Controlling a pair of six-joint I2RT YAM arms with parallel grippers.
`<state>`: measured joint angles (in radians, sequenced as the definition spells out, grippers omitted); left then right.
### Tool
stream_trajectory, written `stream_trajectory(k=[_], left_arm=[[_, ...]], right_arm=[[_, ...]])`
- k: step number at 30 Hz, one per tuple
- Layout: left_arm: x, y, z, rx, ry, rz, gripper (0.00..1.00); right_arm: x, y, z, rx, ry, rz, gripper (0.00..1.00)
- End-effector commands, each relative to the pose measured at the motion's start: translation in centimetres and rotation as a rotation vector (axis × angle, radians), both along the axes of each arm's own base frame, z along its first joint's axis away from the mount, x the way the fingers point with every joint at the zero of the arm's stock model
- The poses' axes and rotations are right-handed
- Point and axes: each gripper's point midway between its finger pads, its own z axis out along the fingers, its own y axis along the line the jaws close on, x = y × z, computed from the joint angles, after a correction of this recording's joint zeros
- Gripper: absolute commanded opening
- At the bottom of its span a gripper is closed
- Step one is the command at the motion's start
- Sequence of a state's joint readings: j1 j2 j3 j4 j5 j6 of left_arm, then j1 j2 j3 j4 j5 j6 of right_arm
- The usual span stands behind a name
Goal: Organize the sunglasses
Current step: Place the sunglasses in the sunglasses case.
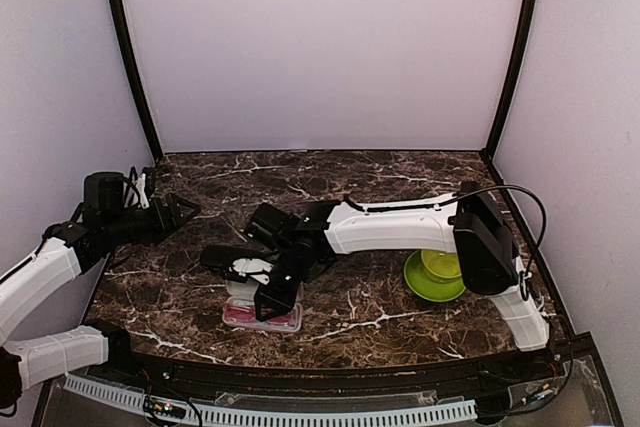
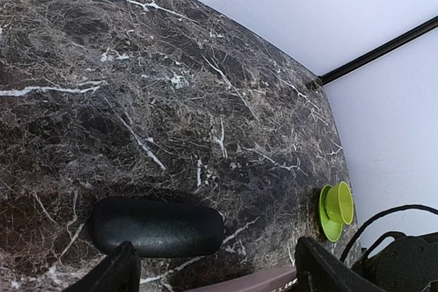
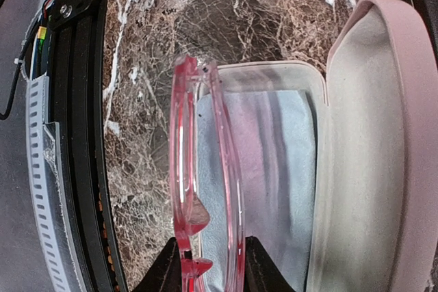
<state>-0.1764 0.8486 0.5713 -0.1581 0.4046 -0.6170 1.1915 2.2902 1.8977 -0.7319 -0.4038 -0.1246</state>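
Observation:
The red-pink translucent sunglasses [image 3: 205, 169] are folded and stand on edge, pinched at their middle, by the bridge, by my right gripper [image 3: 212, 264], which is shut on them. They hang over the near rim of the open pink case [image 3: 390, 135], whose tray holds a light blue cloth [image 3: 280, 169]. From above, the right gripper [image 1: 272, 299] is over that case [image 1: 240, 317] near the table's front. My left gripper [image 1: 185, 212] hovers at the left edge, open and empty [image 2: 219, 275]. A shut black case [image 2: 157, 227] lies just beyond its fingertips.
A green cup on a green saucer [image 1: 435, 275] stands at the right, beside the right arm's base. The black case [image 1: 220, 257] lies just behind the pink one. The table's front rail [image 3: 75, 169] runs close to the pink case.

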Motion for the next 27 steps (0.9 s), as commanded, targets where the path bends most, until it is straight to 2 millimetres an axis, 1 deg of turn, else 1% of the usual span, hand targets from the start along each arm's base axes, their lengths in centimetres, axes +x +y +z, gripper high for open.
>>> stream_trajectory(k=[1, 7, 10, 27], left_arm=[[-0.1, -0.1, 0.3, -0.015, -0.021, -0.007, 0.80], [-0.1, -0.2, 0.1, -0.026, -0.018, -0.010, 0.80], [-0.1, -0.3, 0.2, -0.029, -0.019, -0.012, 0.80], [-0.1, -0.4, 0.0, -0.038, -0.015, -0.017, 0.80]], right_arm=[[-0.1, 0.8, 0.2, 0.030, -0.006, -0.007, 0.29], [0.1, 0.7, 0.0, 0.024, -0.014, -0.016, 0.28], [0.1, 0.6, -0.5, 0.014, -0.009, -0.016, 0.28], [-0.3, -0.2, -1.6, -0.016, 0.013, -0.006, 0.29]])
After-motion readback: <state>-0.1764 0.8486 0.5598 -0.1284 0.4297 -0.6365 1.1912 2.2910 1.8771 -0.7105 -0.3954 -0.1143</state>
